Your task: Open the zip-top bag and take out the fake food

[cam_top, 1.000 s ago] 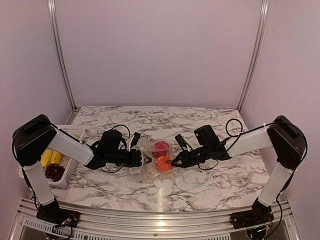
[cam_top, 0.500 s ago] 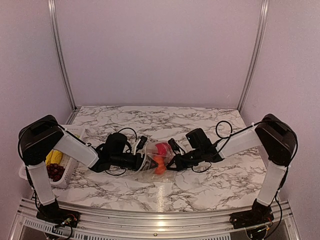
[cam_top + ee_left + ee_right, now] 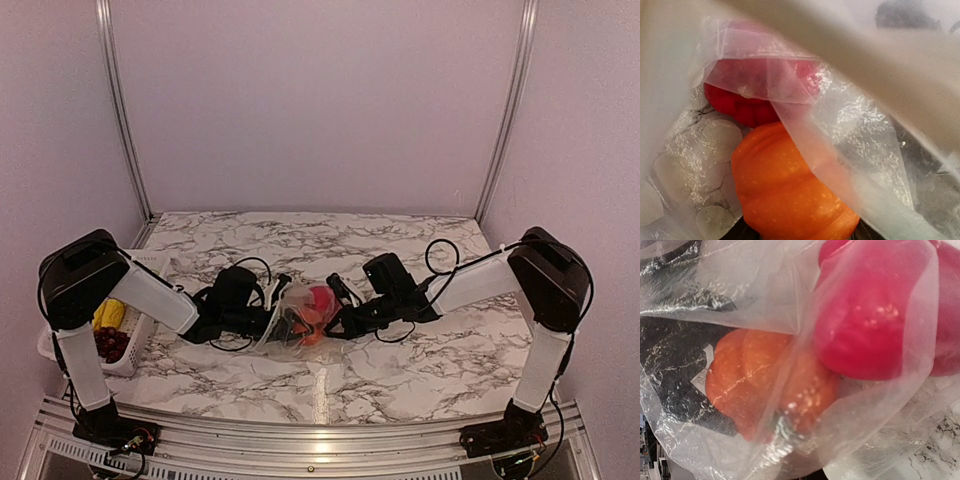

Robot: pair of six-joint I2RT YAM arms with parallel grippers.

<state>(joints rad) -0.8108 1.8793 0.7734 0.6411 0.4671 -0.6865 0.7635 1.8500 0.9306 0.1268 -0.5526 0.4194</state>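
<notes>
The clear zip-top bag (image 3: 296, 330) lies crumpled at the table's middle between my two grippers. Inside it are the small orange piece (image 3: 309, 331) and the red round piece (image 3: 321, 297). My left gripper (image 3: 282, 323) is inside the bag's left mouth. In the left wrist view its dark fingertips (image 3: 742, 231) stand on either side of the orange piece (image 3: 790, 190), with the red piece (image 3: 742, 107) behind. My right gripper (image 3: 336, 323) pinches the bag's right side. In the right wrist view the bunched plastic (image 3: 782, 437) covers its jaws, with the orange piece (image 3: 755, 380) and the red piece (image 3: 865, 325) behind.
A white lattice basket (image 3: 148, 261) stands at the table's left edge by the left arm. It holds a yellow banana-like piece (image 3: 108, 316) and a dark red grape bunch (image 3: 108, 344). Black cables loop beside both wrists.
Both grippers have moved toward each other. The left one went from the bag's left edge into its mouth. The right one pushed the bag and the orange piece leftward.
</notes>
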